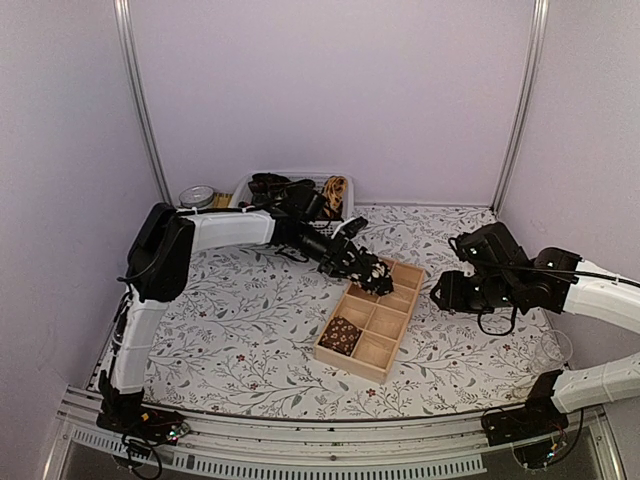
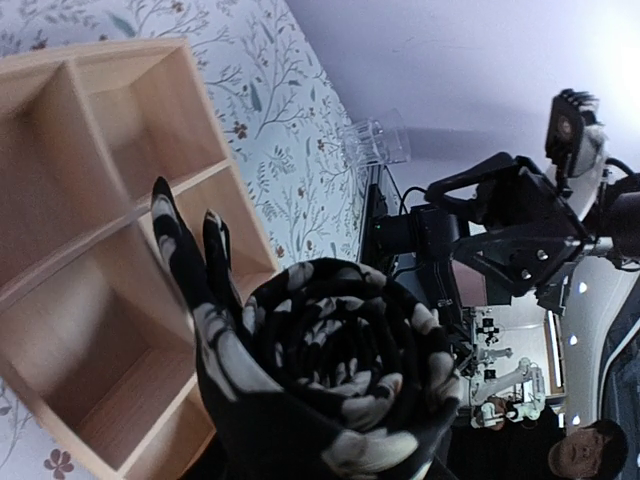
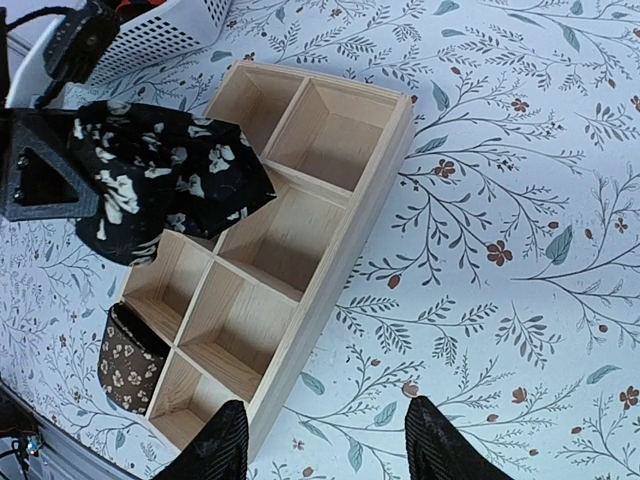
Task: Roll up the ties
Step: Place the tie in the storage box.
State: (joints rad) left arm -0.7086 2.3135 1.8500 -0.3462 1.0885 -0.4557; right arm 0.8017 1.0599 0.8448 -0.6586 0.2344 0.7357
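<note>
Flowered tablecloth (image 1: 250,330) is spread beneath a wooden divided box (image 1: 350,366). A rolled black tie (image 3: 160,185) with pale flowers is clamped in the left gripper (image 1: 364,270) above the box's far end. A rolled brown tie (image 1: 340,335) is seated in the near-left compartment. The right gripper (image 3: 325,445) is held partly open and empty, right of the box.

The table (image 1: 250,340) was covered with a white cloth (image 3: 520,200) printed with grey twigs and small red flowers. Behind the table stood a plain back wall (image 1: 330,90) of pale lilac colour. A similar left wall (image 1: 60,150) and right wall (image 1: 590,120) closed its sides. At the two far corners of the table, a left post (image 1: 142,100) and a right post (image 1: 520,100) of thin metal rose upward. Along the near edge of the table ran a ribbed metal rail (image 1: 330,425). The light was soft and even, and shadows on the table were faint.
</note>
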